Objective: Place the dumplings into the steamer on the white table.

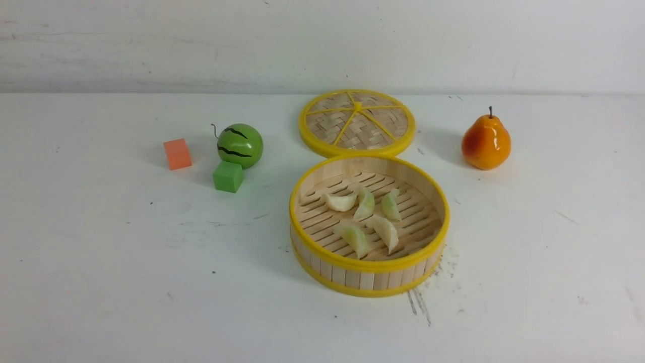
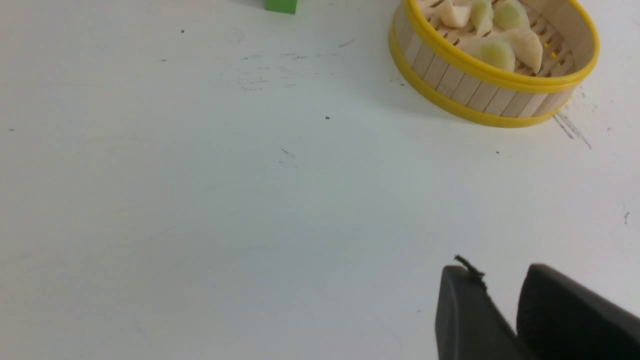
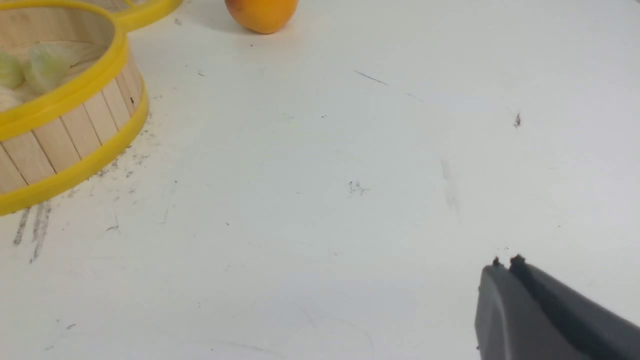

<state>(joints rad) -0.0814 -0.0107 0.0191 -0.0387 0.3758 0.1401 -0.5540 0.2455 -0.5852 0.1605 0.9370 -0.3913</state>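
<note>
The steamer (image 1: 370, 264), a round bamboo basket with yellow rims, stands at the middle of the white table (image 1: 126, 262). Several cream and pale green dumplings (image 1: 365, 204) lie on its slatted floor. Neither arm shows in the front view. In the left wrist view my left gripper (image 2: 500, 272) hangs over bare table, well short of the steamer (image 2: 465, 85) and its dumplings (image 2: 495, 50); its fingers stand apart with nothing between them. In the right wrist view my right gripper (image 3: 506, 262) is shut and empty, far from the steamer (image 3: 75, 130).
The flat woven lid (image 1: 357, 122) lies just behind the steamer. An orange pear (image 1: 486, 143) stands at the back right. At the back left are a green watermelon ball (image 1: 240, 145), a green cube (image 1: 228, 176) and an orange cube (image 1: 177, 154).
</note>
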